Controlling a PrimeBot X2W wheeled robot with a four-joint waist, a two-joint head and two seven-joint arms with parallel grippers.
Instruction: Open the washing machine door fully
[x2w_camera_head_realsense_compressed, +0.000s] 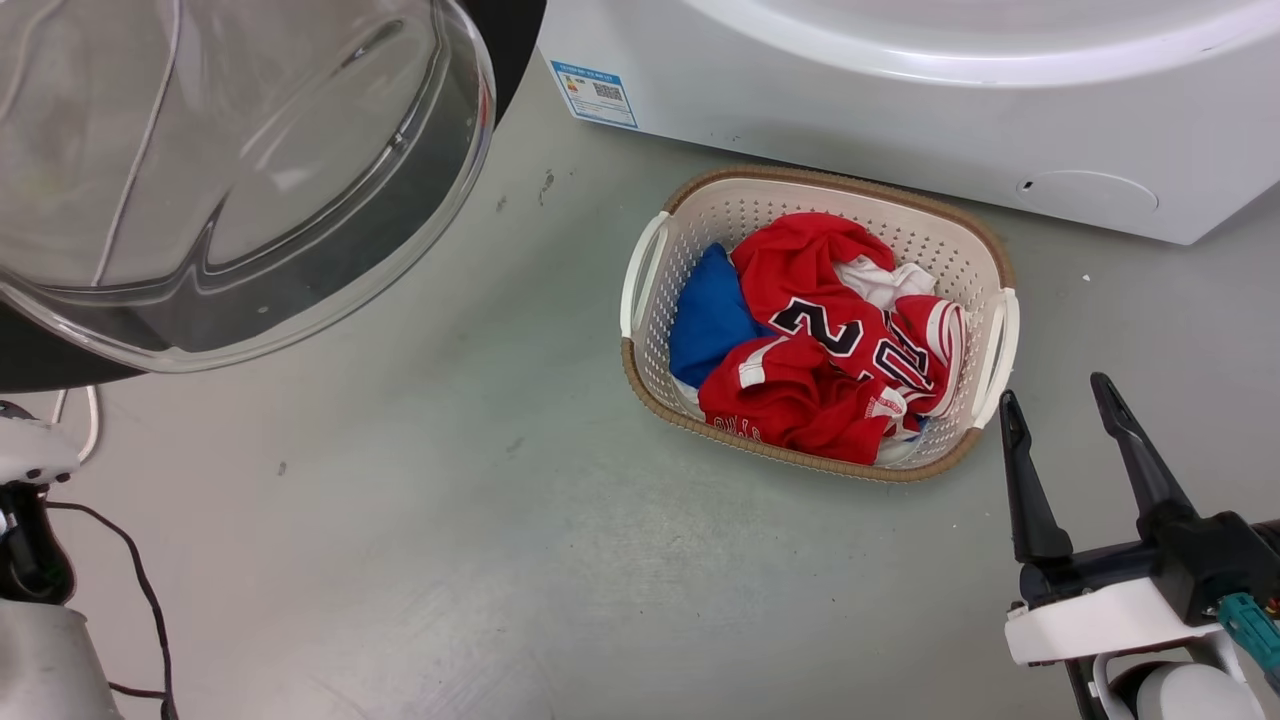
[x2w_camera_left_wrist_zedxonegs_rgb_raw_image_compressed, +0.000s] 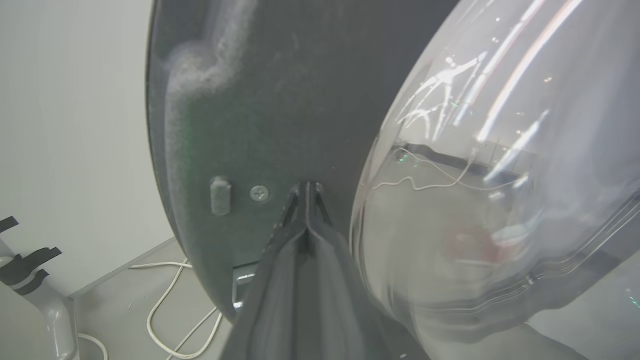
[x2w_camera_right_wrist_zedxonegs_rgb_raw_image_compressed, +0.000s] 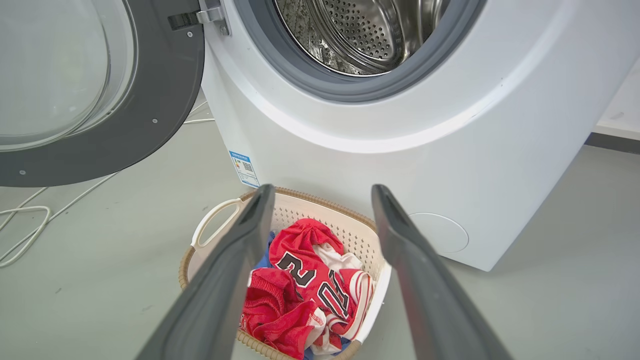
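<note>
The washing machine door (x2w_camera_right_wrist_zedxonegs_rgb_raw_image_compressed: 165, 100) stands swung out to the left of the white machine (x2w_camera_right_wrist_zedxonegs_rgb_raw_image_compressed: 450, 150), steel drum (x2w_camera_right_wrist_zedxonegs_rgb_raw_image_compressed: 360, 30) exposed. The left end effector (x2w_camera_left_wrist_zedxonegs_rgb_raw_image_compressed: 307, 186) has its fingers (x2w_camera_left_wrist_zedxonegs_rgb_raw_image_compressed: 280, 290) pinched together, tips against the door's dark inner face just beside the glass bowl (x2w_camera_left_wrist_zedxonegs_rgb_raw_image_compressed: 500, 175) (pushing or merely touching, I can't tell). The right end effector (x2w_camera_head_realsense_compressed: 1054, 390) hangs spread wide near a basket (x2w_camera_head_realsense_compressed: 985, 250) of red and blue clothes (x2w_camera_head_realsense_compressed: 800, 300) on the floor (x2w_camera_head_realsense_compressed: 450, 500).

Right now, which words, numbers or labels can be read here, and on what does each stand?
"2", then a second digit folded out of reading: on the red jersey in the basket.
White letters on the jersey's lower fold: too crumpled to read.
Blue-edged sticker with a QR code, on the washing machine: print too small.
</note>
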